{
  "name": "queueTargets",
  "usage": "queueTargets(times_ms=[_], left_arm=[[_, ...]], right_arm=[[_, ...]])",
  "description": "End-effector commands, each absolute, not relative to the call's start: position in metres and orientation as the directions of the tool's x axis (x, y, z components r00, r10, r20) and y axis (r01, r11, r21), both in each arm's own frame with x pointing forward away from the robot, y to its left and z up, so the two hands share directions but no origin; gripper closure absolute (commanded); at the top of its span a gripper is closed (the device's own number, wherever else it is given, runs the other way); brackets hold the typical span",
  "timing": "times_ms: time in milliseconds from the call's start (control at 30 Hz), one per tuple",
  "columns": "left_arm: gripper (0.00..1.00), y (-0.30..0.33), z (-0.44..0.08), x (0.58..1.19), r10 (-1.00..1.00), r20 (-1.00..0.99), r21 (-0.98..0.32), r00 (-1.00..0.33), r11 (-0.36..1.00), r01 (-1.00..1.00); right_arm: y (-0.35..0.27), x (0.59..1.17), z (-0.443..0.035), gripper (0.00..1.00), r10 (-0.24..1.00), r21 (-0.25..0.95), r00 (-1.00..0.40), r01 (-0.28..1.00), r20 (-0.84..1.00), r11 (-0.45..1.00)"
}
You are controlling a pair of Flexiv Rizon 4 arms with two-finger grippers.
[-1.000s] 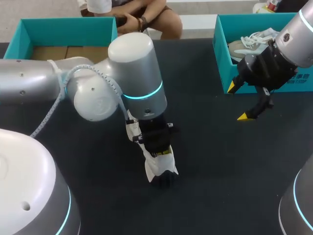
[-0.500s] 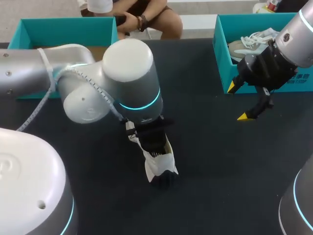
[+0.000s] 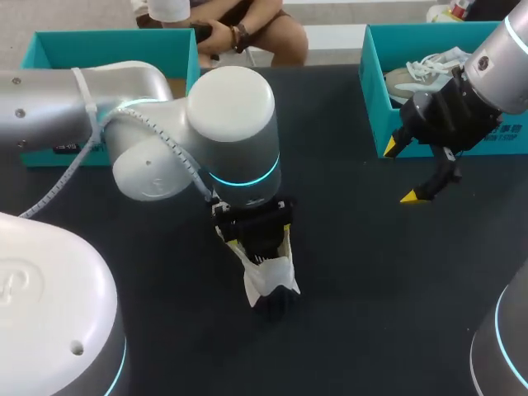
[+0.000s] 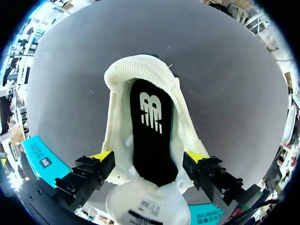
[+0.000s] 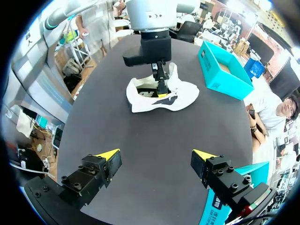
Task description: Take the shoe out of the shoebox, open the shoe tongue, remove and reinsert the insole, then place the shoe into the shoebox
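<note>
The shoe (image 3: 264, 276) stands out of any box on the dark counter (image 3: 355, 272), about midway between the two teal boxes. Its opening faces up toward my left wrist. That is why the black insole (image 4: 150, 136) shows almost whole inside it, lying flat and seated down to the heel. The tongue (image 4: 140, 206) is folded up and out of the opening on the side nearest my wrist, so the mouth of the shoe is clear. My left fingers (image 4: 102, 156) come down from above the shoe and stand far apart, one on each flank at the midfoot. Both yellow tips lie against the white upper, so I take it I am holding the shoe by its sides. I judge this grip is meant to pin the shoe in place while leaving the insole reachable from above. My right fingers (image 3: 411, 196) hang well off to the shoe's right with a wide gap between them and nothing in it, probably kept clear until the insole is to be pulled. Just beyond them is the right shoebox (image 3: 373, 91), with another laced shoe (image 3: 421, 70) inside. The left shoebox (image 3: 107, 45) lies well apart from the shoe on the other side, behind my left arm.
</note>
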State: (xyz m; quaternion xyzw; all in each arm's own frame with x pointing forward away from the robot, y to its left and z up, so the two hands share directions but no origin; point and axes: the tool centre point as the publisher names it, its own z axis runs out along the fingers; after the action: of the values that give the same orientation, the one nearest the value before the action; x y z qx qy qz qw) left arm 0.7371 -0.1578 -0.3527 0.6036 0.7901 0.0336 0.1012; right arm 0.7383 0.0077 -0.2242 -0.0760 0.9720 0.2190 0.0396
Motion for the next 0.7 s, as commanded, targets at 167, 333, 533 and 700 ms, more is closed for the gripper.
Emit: queueTargets(times_ms=[167,333,533,700], left_arm=[[0.00,-0.150,-0.343,0.735,0.964,-0.110,0.179,-0.243,0.259,0.949],[0.00,-0.148,-0.332,0.733,0.971,-0.090,0.144,-0.223,0.235,0.961],[0.00,-0.144,-0.316,0.733,0.972,-0.086,0.122,-0.219,0.228,0.966],[0.00,-0.141,-0.311,0.737,0.971,-0.081,0.107,-0.225,0.233,0.967]], right_arm=[[0.008,0.738,-0.225,0.00,-0.130,0.419,-0.985,-0.165,-0.111,0.893],[0.008,0.738,-0.225,0.00,-0.130,0.419,-0.985,-0.165,-0.111,0.893],[0.008,0.738,-0.225,0.00,-0.130,0.419,-0.985,-0.165,-0.111,0.893],[0.008,0.738,-0.225,0.00,-0.130,0.419,-0.985,-0.165,-0.111,0.893]])
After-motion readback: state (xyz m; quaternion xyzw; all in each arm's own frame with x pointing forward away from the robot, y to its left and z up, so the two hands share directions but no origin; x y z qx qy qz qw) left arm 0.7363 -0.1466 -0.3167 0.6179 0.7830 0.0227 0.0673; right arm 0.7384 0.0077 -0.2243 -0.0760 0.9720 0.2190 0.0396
